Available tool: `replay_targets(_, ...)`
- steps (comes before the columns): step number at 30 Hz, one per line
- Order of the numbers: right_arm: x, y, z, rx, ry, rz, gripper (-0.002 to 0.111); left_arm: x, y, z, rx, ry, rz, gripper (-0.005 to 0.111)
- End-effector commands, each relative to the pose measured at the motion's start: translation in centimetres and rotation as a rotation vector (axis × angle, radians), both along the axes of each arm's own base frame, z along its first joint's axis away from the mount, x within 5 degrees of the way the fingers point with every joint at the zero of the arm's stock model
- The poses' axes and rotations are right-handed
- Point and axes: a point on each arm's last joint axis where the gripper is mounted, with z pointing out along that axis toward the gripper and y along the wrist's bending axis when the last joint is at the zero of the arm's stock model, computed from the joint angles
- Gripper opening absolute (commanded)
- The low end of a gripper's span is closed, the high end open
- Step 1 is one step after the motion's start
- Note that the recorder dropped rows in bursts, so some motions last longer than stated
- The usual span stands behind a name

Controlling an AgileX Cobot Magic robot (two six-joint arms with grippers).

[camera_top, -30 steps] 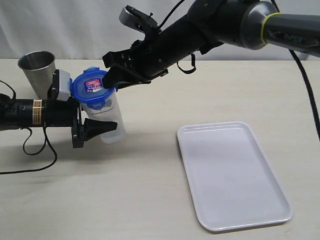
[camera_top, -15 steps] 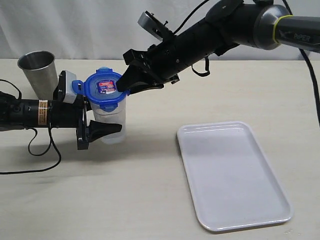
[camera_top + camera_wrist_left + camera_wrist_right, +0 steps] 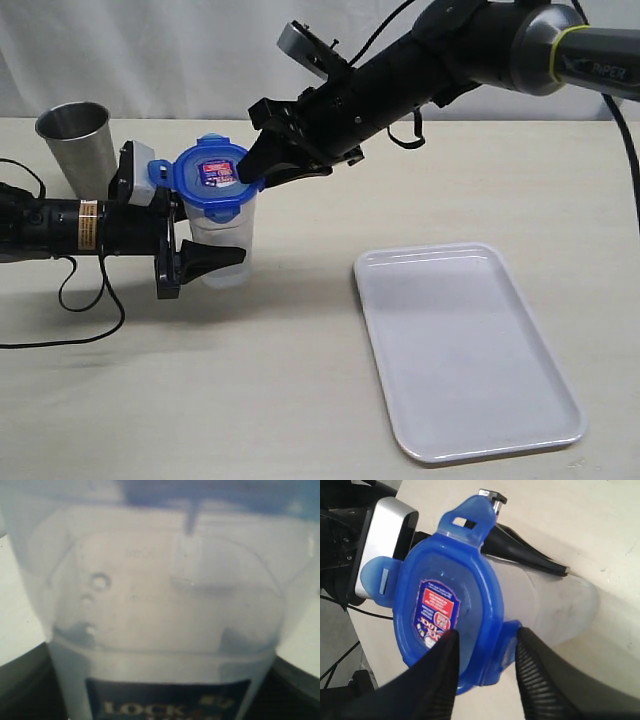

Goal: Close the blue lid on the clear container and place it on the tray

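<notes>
Blue plastic is on top: the lid [image 3: 213, 180] sits on the container [image 3: 228, 225], which stands on the tabletop [image 3: 300, 380] well away from the tray [image 3: 465, 350], on the left arm's side of it. The left gripper [image 3: 215, 255] has its fingers wide around the container's lower part and hugs it, I think so it cannot tip or slide while the lid gets pushed. The right gripper [image 3: 487, 660] reaches over from above the tray's far end. Its fingers [image 3: 437, 680] are set narrower and pinch the lid's rim by one tab, most likely to line the lid up with the mouth. The tabs stick out, so the lid looks put on but not clicked shut. A metal cup [image 3: 75, 140] stands even farther from the tray.
</notes>
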Motion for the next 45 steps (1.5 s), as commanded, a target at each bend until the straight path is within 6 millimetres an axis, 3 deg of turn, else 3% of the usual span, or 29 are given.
replay_targets(1,0.1,-1.5,-4.1,-0.248,-0.041,0.097,0.032,0.0,-0.4,0.4,-0.042,0.018,-0.005,0.046)
replay_targets(13,0.2,-2.3,-4.6,-0.345,-0.059,0.118,0.032,-0.3,-0.4,0.4,-0.026,0.016,-0.036,0.045)
replay_targets(16,0.2,-2.4,-4.5,-0.357,-0.056,0.112,0.032,-0.3,-0.4,0.3,-0.022,0.016,-0.044,0.038)
replay_targets(19,0.2,-2.4,-4.1,-0.35,-0.064,0.107,0.032,-0.5,-0.4,0.3,-0.014,0.016,-0.059,0.023)
replay_targets(22,0.1,-2.2,-2.4,-0.334,-0.119,0.1,0.032,-0.7,-0.4,0.2,-0.001,0.016,-0.083,0.002)
replay_targets(23,0.2,-2.2,-1.6,-0.326,-0.137,0.098,0.032,-0.7,-0.4,0.2,-0.001,0.014,-0.084,0.0)
replay_targets(33,-1.7,-3.0,8.4,-0.275,-0.341,0.108,0.033,-0.6,-0.4,0.2,0.023,-0.108,-0.113,0.0)
replay_targets(37,-3.5,-2.6,10.4,-0.153,-0.282,0.136,0.038,-0.3,-0.4,0.4,0.012,-0.131,-0.082,0.0)
replay_targets(41,-4.5,-1.0,8.8,-0.184,-0.248,0.15,0.041,-0.2,-0.4,0.4,0.007,-0.134,-0.07,0.0)
replay_targets(45,-5.2,1.4,6.6,-0.291,-0.347,0.111,0.041,-0.2,-0.4,0.4,0.007,-0.134,-0.07,0.0)
